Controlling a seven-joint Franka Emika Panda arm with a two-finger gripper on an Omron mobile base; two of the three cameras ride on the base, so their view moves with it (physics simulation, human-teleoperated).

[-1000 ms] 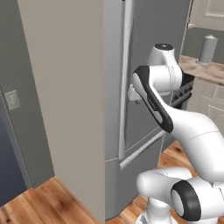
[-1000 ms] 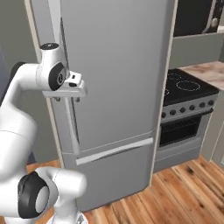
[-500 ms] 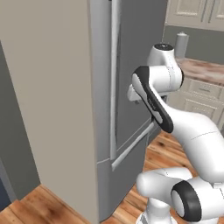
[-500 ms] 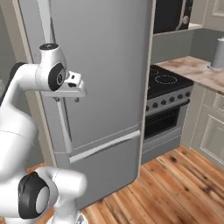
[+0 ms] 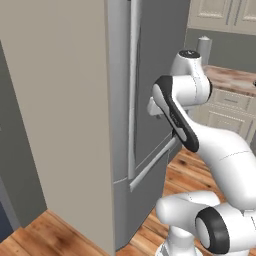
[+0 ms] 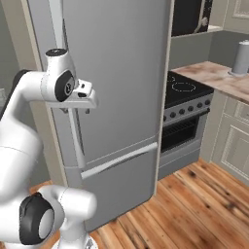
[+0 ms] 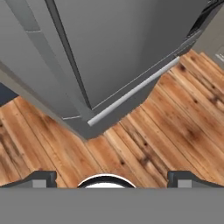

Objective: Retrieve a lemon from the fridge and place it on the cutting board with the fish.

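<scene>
The tall light-grey fridge (image 5: 155,60) (image 6: 116,73) stands shut right in front of me. One long vertical handle (image 5: 133,90) runs down its door, and the lower drawer's bar handle (image 7: 131,92) lies below it. My gripper (image 6: 75,110) (image 5: 154,107) hangs at mid-door height close to the vertical handle and points down at the floor. Its fingertips (image 7: 41,177) stand far apart with nothing between them, so my gripper (image 7: 113,178) is open. The lemon, the cutting board and the fish are out of view.
A black stove (image 6: 187,92) stands right of the fridge, with a dark microwave (image 6: 189,17) above it. Further right is a marbled brown countertop (image 6: 219,80) with a grey canister (image 6: 240,57) over cream cabinets (image 5: 227,107). A tan side panel (image 5: 60,100) flanks the fridge; the floor (image 7: 175,131) is wood.
The whole picture has shifted in both base views, so the base has driven; the counter with the canister has come into sight. The arm holds its pose, jaws still open.
</scene>
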